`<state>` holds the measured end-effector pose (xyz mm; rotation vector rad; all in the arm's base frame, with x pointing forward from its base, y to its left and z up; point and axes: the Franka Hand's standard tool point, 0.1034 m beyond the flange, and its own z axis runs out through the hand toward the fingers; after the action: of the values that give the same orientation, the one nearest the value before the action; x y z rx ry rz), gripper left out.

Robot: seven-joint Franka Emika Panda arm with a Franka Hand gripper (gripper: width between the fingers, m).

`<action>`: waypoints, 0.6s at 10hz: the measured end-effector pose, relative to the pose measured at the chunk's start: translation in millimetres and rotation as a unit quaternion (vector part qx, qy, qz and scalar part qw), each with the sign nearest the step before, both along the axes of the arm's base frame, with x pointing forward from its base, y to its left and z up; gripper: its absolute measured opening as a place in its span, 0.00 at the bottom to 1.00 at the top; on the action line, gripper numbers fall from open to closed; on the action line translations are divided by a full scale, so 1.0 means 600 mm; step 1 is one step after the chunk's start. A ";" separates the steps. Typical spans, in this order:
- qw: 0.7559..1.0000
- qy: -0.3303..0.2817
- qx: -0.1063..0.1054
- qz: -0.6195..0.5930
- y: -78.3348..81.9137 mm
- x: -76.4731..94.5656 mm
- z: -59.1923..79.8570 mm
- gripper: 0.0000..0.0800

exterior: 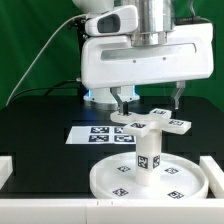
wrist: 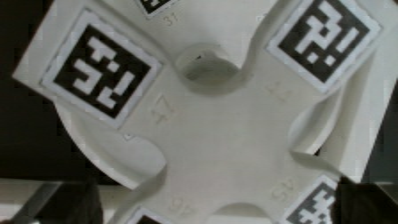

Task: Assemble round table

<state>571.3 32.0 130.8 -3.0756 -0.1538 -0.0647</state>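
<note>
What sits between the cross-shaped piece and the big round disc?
A short cylindrical post stands upright on the disc, with the cross-shaped foot piece on top; the exterior view shows it.

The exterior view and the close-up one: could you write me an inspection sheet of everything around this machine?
Surface: black table, white rails at its edges.
Job's things: post upright on round disc; cross-shaped foot piece on top of post.
Clutter: nothing seen.
Grippers: gripper open above the foot piece, fingers either side, gripping nothing.
Cables: black cable behind the arm.
Surroundings: marker board flat on table; green backdrop.
</note>
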 end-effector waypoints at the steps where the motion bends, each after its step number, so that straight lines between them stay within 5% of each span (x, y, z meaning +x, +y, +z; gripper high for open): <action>1: 1.000 0.000 0.000 0.000 0.000 0.000 0.000 0.81; 6: 1.000 -0.004 -0.009 0.007 0.006 -0.014 -0.032 0.81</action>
<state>562.7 35.5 111.5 -3.0924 -0.1768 -0.0761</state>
